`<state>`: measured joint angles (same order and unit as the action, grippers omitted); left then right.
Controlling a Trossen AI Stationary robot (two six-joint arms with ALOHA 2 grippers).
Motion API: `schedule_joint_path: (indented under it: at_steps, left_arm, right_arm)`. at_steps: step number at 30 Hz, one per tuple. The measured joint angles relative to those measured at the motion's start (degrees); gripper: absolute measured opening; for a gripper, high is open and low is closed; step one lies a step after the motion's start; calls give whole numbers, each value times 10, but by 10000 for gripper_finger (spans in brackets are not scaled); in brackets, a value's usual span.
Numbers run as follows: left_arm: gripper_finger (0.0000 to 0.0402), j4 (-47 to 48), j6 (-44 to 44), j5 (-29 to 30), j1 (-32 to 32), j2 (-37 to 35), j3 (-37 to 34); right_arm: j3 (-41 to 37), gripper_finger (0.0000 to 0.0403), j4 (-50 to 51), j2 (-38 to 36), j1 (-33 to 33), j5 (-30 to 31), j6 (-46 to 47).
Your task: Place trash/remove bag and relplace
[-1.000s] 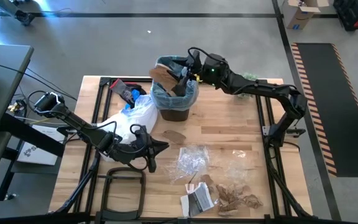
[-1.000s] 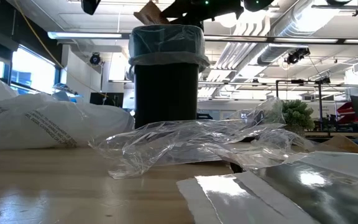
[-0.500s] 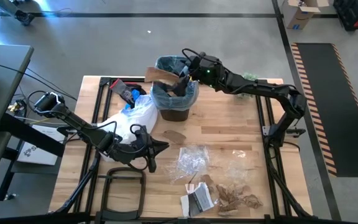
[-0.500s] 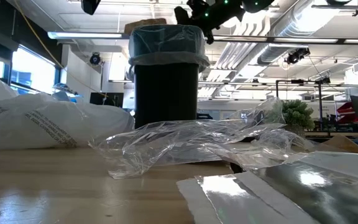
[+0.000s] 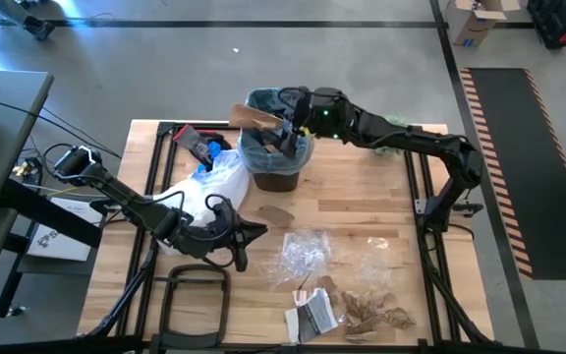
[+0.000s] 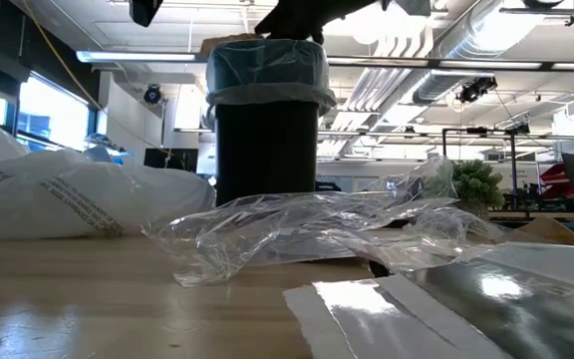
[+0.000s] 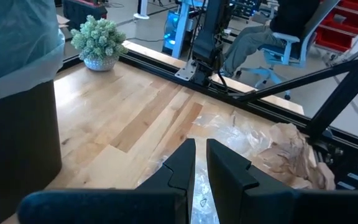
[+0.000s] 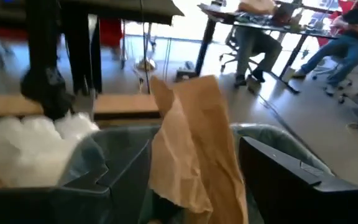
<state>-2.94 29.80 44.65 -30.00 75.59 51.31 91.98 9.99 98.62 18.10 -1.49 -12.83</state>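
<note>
My right pincer (image 5: 285, 126) hangs spread over the bag (image 5: 301, 149) lining the bin (image 6: 265, 150) — brown paper (image 8: 194, 149) leans between its fingers. If the paper tips outward it falls to the desk (image 5: 362, 211), where more trash (image 5: 371, 313) lies. My left pincer (image 7: 199, 163), pressed together, waits low.

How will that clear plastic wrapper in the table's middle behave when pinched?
The clear plastic wrapper lies crumpled and puffed, so it is probably floppy and very light. Its glossy film may slip between fingers. It would likely drag rather than roll.
</note>
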Motion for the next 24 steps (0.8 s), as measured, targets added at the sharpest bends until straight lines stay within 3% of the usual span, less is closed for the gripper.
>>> schedule_joint_path:
  at_steps: [3, 6, 12, 16, 19, 24]
  left_arm:
    - [23, 0, 0, 0, 0, 0, 0]
    - [23, 2, 1, 0, 0, 0, 0]
    - [23, 1, 0, 1, 0, 0, 0]
    - [23, 1, 0, 1, 0, 0, 0]
    - [23, 1, 0, 1, 0, 0, 0]
    - [23, 0, 0, 1, 0, 0, 0]
  right_arm:
    - [0, 216, 23, 4, -5, -32, -33]
    - [0, 188, 47, 7, -8, -26, -52]
    - [0, 90, 49, 20, -4, 21, -50]
    - [0, 16, 57, 23, -5, 89, -38]
    - [2, 12, 60, 23, -4, 124, 0]
    - [39, 33, 76, 20, -1, 103, 23]
